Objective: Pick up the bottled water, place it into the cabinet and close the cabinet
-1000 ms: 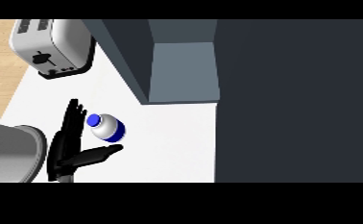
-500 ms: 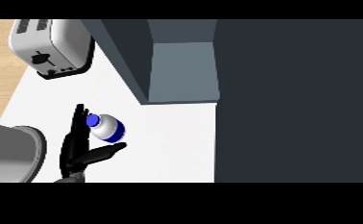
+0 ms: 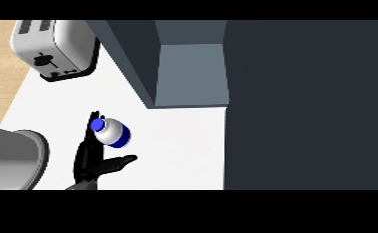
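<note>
The left hand point(image 3: 90, 159) was found shifted slightly toward 3 o'clock since earlier, fingers straight against the bottled water point(image 3: 114, 132), thumb spread, nothing grasped.

Left hand point(image 3: 92, 159) beside bottled water point(image 3: 112, 132)

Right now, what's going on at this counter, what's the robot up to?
The left robot hand is at the bottled water on the white counter. Its straight fingers lie along the bottle's left side and its thumb stretches out below it, so it has not closed round the bottle. The cabinet behind stands open, and the bottle is not yet in it. A toaster sits at the back left. The right robot hand is out of view.
</note>
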{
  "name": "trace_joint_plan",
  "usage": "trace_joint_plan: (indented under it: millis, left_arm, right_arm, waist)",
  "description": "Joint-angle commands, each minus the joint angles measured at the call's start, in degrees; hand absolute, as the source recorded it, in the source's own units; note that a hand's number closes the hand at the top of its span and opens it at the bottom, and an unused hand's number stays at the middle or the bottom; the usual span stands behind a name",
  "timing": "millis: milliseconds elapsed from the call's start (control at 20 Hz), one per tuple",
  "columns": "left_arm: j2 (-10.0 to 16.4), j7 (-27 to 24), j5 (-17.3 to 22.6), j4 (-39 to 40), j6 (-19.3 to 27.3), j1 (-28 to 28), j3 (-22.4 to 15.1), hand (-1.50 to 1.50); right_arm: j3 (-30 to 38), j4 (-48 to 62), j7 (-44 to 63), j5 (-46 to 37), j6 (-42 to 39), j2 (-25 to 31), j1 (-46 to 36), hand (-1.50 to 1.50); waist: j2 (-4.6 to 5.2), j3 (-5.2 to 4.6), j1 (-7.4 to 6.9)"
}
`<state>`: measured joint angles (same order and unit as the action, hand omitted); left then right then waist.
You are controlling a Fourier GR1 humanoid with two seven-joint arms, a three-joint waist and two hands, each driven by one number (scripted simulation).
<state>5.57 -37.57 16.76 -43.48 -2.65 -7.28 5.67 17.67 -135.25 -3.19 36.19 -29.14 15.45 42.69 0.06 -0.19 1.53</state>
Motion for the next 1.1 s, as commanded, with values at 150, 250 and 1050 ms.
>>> trace_joint_plan:
  millis: [150, 250, 1050]
  left_arm:
    - [-2.27, -2.87, 3.74, 4.6, -5.92, -4.24, 2.42, 1.5]
    - [-2.43, -4.01, 5.54, 7.62, -8.44, -4.76, 4.1, 1.5]
    - [5.71, -9.64, 4.36, 11.48, -17.7, -8.33, 5.18, 1.5]
  right_arm:
    - [0.88, -13.48, 3.82, 7.06, 3.41, -1.3, 5.62, -1.5]
    - [3.44, -11.76, 2.08, 9.17, -0.21, -0.15, 8.52, -1.5]
    - [3.91, -11.17, 1.3, 9.09, 1.99, 0.04, 6.48, -1.5]
  waist:
    - [-0.11, 0.02, -0.22]
    - [-0.17, 0.03, 0.35]
    - [-0.02, 0.07, -0.79]
